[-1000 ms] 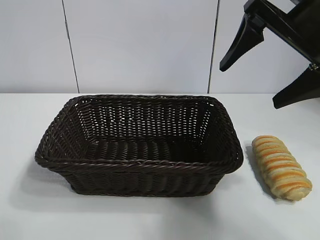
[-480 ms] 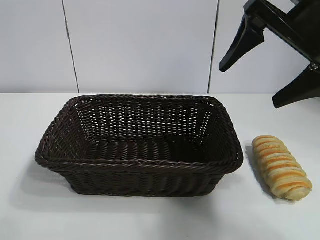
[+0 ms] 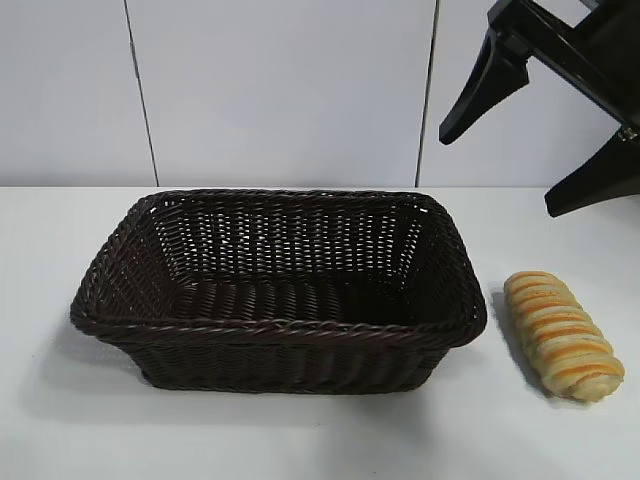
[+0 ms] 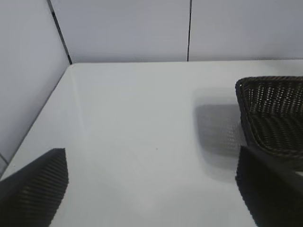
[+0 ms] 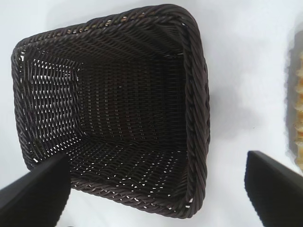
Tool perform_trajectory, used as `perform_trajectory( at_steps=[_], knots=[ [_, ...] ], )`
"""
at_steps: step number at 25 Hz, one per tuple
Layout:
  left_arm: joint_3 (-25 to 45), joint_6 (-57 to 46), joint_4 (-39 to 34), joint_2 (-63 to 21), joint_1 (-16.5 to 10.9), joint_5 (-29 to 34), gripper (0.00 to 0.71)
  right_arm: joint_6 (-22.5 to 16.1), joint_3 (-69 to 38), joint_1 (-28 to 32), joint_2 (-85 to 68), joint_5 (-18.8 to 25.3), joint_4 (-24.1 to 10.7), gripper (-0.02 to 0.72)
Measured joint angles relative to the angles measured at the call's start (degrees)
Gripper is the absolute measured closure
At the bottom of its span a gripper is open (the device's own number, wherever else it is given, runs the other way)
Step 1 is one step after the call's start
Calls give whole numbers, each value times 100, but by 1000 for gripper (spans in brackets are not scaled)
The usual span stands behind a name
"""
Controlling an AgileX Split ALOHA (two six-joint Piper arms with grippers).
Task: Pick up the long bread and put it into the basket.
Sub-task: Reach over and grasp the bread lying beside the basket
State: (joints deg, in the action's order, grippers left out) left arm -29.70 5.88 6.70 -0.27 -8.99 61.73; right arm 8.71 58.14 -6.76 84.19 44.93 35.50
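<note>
The long bread [image 3: 562, 335], a ridged pale-golden loaf with orange stripes, lies on the white table just right of the basket [image 3: 280, 330], a dark brown wicker one with nothing in it. My right gripper [image 3: 498, 172] hangs open high above the back right of the table, behind and above the bread. In the right wrist view its open fingers [image 5: 156, 163] frame the basket's near corner [image 5: 196, 94], and a sliver of the bread [image 5: 297, 118] shows at the edge. My left gripper [image 4: 150, 161] is open over bare table, with a basket corner [image 4: 270, 85] beyond it.
White table [image 3: 300, 440] runs all round the basket. A pale panelled wall [image 3: 280, 90] stands behind it. The left wrist view shows the table's corner meeting the walls [image 4: 71, 66].
</note>
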Motion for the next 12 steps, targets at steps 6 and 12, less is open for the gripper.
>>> perform_trajectory(
  at_steps=[6, 12],
  knots=[
    [19, -19, 0, -63, 463, -33, 15, 34, 0, 0, 0, -6, -58, 9],
    [20, -24, 0, -63, 1193, -72, 15, 26, 0, 0, 0, -6, -435, 9]
  ],
)
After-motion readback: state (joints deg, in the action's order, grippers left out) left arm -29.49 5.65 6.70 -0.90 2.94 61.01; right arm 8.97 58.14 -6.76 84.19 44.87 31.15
